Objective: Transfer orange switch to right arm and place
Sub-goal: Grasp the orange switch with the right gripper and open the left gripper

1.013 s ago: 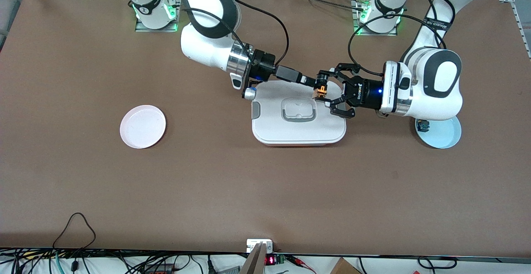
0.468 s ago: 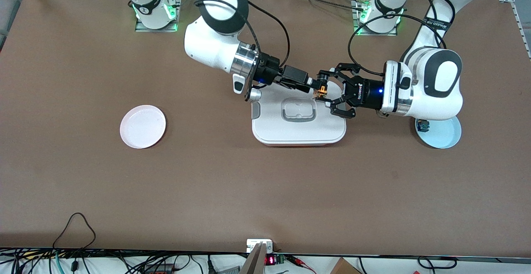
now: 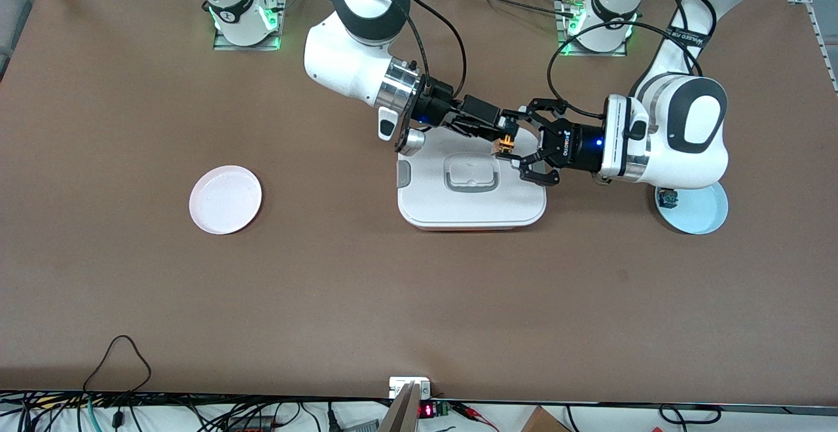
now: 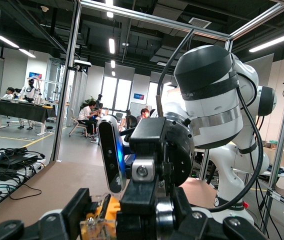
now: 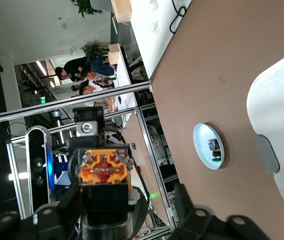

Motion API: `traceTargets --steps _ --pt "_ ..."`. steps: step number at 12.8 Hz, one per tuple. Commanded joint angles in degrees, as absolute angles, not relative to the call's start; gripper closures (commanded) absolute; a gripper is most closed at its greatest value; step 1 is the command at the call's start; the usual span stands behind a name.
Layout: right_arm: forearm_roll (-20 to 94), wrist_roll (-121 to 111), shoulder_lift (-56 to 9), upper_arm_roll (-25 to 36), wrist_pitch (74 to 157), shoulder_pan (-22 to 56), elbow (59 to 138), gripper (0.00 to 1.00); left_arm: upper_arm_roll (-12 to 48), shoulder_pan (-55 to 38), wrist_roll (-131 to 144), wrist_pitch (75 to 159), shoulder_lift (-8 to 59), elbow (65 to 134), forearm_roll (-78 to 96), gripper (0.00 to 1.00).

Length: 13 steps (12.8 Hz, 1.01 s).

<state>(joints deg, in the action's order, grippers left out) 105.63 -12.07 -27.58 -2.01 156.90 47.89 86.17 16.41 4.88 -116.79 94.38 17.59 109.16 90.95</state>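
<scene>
Handover step: left hand [image 3: 517, 145] gripping orange switch [image 3: 505, 146] over white lidded box [image 3: 471, 206] mid-counter. Right hand [image 3: 499, 132] reaching at switch, fingers open, unclear whether closing. Next: clamping right, releasing left, carrying toward pink plate [image 3: 225, 199].

Table [image 3: 419, 301]: plain brown. Switch [image 3: 505, 146]: orange body, black knob; red-and-orange face in the right wrist view. Left tool [image 3: 517, 147]: black claw linkage, blue light. Right tool [image 3: 501, 134]: black, silver wrist ring. Arms white with black joints. Box [image 3: 471, 206]: white, grey handle. Plates: pink [image 3: 225, 199], light blue [image 3: 700, 213].
</scene>
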Motion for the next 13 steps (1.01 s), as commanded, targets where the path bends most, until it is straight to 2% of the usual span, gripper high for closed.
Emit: traceTargets --steps 1,3,6,8,12,13 --pt "104.94 -12.48 -28.56 -1.67 157.76 47.9 84.29 0.23 16.0 4.13 -117.86 95.1 16.35 109.69 92.72 1.0" --pt "104.94 -12.48 -28.56 -1.67 157.76 47.64 83.67 0.28 16.0 4.13 -117.77 95.1 16.35 109.69 92.72 1.0" --pt "104.94 -12.48 -28.56 -1.67 157.76 47.64 83.76 0.44 16.0 4.13 -117.69 95.1 16.35 109.77 92.72 1.0" --pt "104.94 -12.48 -28.56 -1.67 157.76 47.73 83.76 0.59 16.0 4.13 -117.69 95.1 16.35 109.69 92.64 1.0" --pt "104.85 -12.57 -28.48 -1.58 157.76 47.37 83.76 0.99 16.0 4.13 -117.77 95.1 16.35 109.78 92.64 1.0" --pt "104.85 -12.57 -28.48 -1.58 157.76 47.37 83.76 1.0 16.0 4.13 -117.77 95.1 16.35 109.78 92.64 1.0"
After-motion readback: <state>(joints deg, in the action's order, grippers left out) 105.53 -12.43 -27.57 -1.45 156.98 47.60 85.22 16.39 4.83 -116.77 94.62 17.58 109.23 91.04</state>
